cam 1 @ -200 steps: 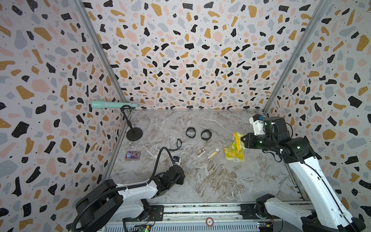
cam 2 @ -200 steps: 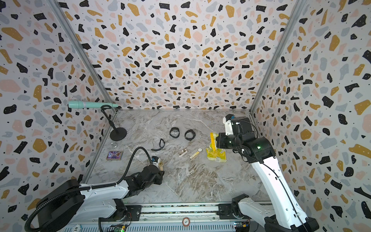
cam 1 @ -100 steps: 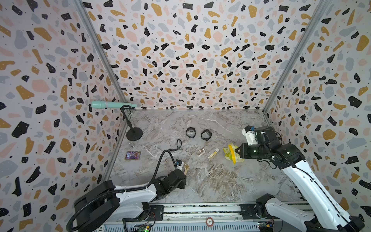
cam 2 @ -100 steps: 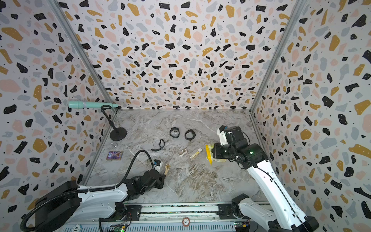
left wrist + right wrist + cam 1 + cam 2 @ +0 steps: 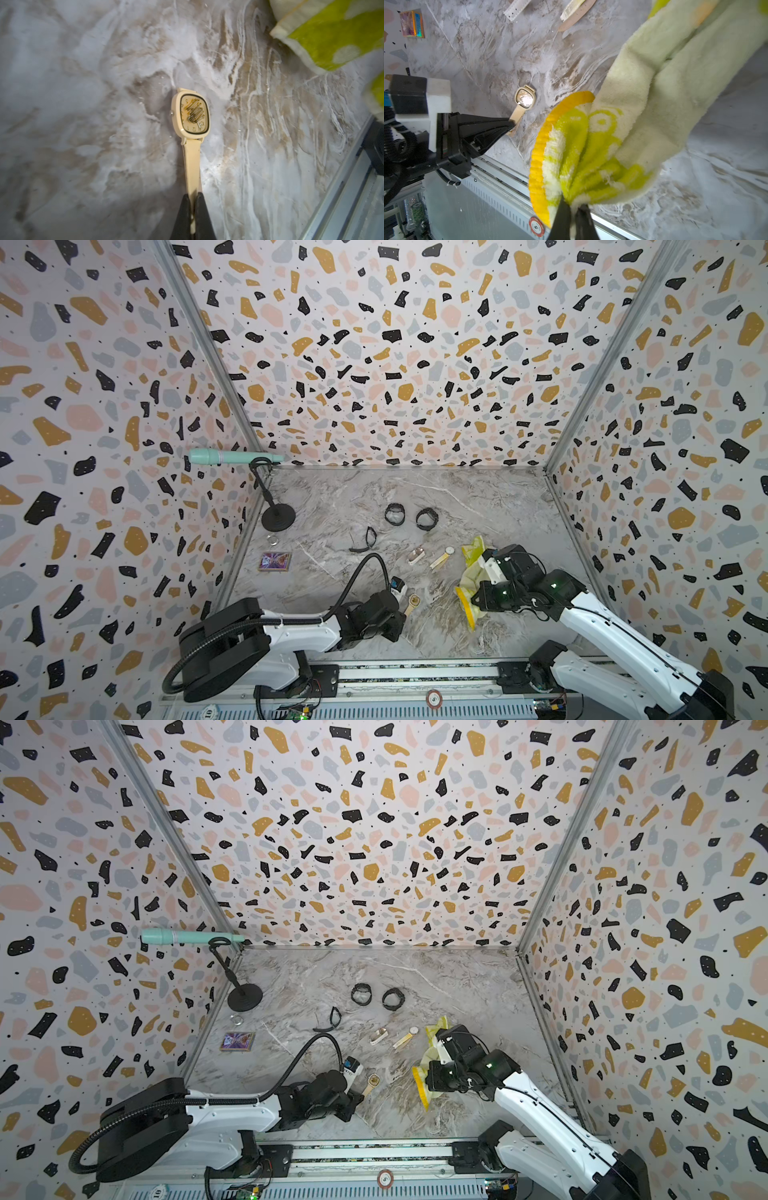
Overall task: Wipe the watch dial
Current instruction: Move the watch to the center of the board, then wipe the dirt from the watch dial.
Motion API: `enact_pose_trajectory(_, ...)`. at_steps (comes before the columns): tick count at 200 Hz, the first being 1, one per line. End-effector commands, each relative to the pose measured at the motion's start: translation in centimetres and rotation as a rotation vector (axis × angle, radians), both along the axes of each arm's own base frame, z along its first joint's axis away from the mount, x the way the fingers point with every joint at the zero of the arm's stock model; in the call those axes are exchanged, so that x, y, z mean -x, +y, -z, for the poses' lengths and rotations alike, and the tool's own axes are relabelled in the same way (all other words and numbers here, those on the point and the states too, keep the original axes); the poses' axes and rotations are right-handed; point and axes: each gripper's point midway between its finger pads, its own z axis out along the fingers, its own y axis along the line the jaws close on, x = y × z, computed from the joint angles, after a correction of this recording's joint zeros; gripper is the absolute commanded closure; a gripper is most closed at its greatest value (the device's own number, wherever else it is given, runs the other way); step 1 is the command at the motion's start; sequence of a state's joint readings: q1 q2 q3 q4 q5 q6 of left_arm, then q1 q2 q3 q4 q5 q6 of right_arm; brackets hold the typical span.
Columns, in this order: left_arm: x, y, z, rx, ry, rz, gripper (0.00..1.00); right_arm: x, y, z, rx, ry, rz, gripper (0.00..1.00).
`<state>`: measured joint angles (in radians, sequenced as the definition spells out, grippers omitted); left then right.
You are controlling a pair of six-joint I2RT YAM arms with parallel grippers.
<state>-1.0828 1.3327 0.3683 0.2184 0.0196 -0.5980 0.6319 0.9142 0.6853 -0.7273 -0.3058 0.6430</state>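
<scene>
Left wrist view: left gripper [image 5: 192,197] is clamped on the strap [image 5: 192,164] of the watch [image 5: 192,116], jaws pinched together with only the strap between them. Dial [image 5: 194,115] faces up with a dark scribble across it (numerals readable round the rim). A corner of the cloth [image 5: 324,35] shows near the watch, not touching it.

Right wrist view: right gripper [image 5: 574,204] is pinched tight on a bunched fold of the cloth. The yellow hem and green-patterned side are toward the watch, and the pale rest trails away over the table [image 5: 508,52]. There is bare table between cloth and watch.

In both top views the watch [image 5: 413,600] [image 5: 373,1080] sits near the table's front edge, about mid-width. The cloth is just to its right, running from near the front edge back toward mid-table. Can't tell whether the watch head rests on the table or hangs just off it.

Other stuff, in a top view:
- Two bands [image 5: 395,514] side by side mid-table, with a black loop [image 5: 368,539] nearer the front-left of them.
- Two more watch pieces [image 5: 415,556] between the bands and the cloth.
- Card [image 5: 274,561] near the left edge.
- Stand [image 5: 277,518] at the back-left corner, with a teal tube [image 5: 224,456] across its top.
- Ring [image 5: 272,539] just in front of the stand's base.
</scene>
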Motion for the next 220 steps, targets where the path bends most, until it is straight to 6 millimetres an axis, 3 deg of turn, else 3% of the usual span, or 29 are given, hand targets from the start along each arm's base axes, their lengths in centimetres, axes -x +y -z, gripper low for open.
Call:
enact_pose_trajectory(1, 1.4, -1.7, 0.0, 0.014, 0.023, 0.11, 1.0, -0.6, 2.0, 0.5, -0.063, -0.011, -0.007, 1.0)
enact_pose_trajectory(58, 1.4, -2.9, 0.8, -0.025, 0.028, 0.171, 1.0, -0.4, 5.5, 3.6, -0.056, 0.023, -0.086, 1.0)
enact_pose_trajectory(147, 1.1, -3.1, 0.9, -0.038, 0.005, 0.185, 1.0, -1.7, 8.9, 4.4, -0.144, 0.01, -0.122, 1.0)
enact_pose_trajectory(182, 1.2, -3.1, 0.9, -0.03, 0.004, 0.186, 1.0, -1.7, 9.9, 4.8, -0.213, 0.01, -0.134, 1.0)
enact_pose_trajectory(220, 1.4, -2.7, 1.2, -0.037, 0.011, 0.19, 1.0, -0.9, 10.1, 6.7, -0.211, 0.059, -0.136, 1.0)
